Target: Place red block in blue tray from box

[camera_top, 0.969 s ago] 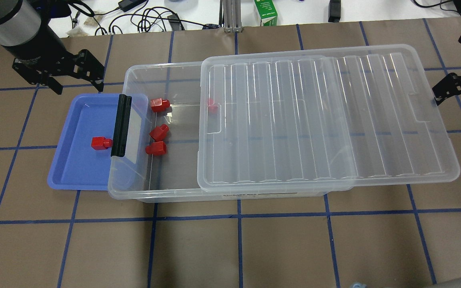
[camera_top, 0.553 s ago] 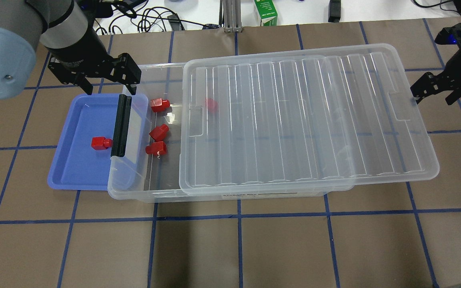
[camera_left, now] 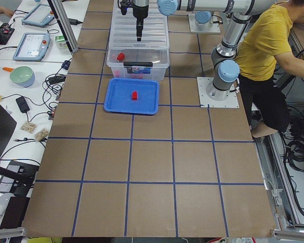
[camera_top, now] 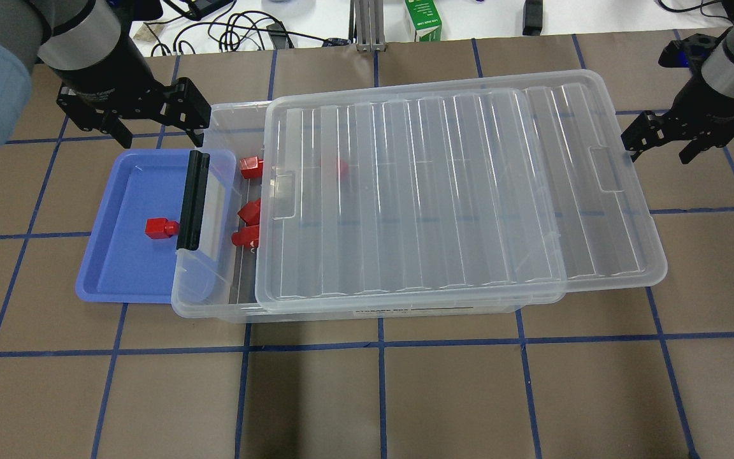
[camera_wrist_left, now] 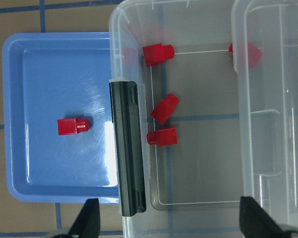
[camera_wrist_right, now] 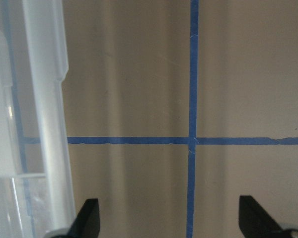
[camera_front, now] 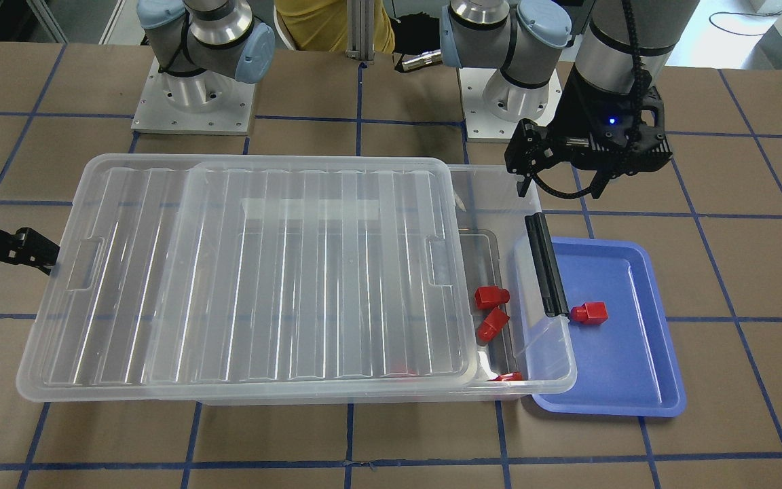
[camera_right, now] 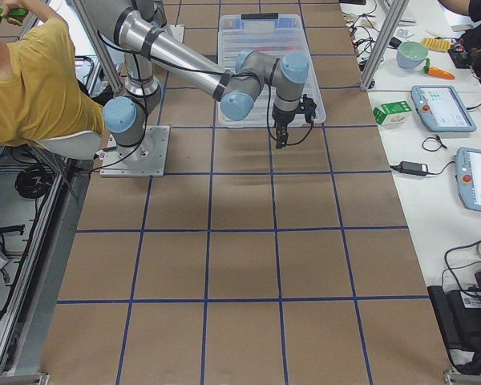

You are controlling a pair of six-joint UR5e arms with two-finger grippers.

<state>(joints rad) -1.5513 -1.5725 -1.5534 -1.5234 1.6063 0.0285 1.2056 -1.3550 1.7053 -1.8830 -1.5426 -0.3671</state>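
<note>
**Block delivered, lid closing**

The left hand point(camera_top: 159, 134) hovers spread and empty over the counter's left end. In the blue tray point(camera_top: 118, 280) lies the red block point(camera_top: 160, 227), just beside the box point(camera_top: 204, 306). The lid point(camera_top: 418, 197) has slid leftward in the last second, leaving a narrow gap. The right hand point(camera_top: 659, 148), also spread, is probably pushing its far edge. Placement looks done; closing remains.

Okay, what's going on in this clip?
One red block lies in the blue tray, beside the latch end of the box. The lid covers most of the box. Both grippers are open and empty: the left gripper near the box corner by the tray, the right gripper at the lid's far end.
</note>
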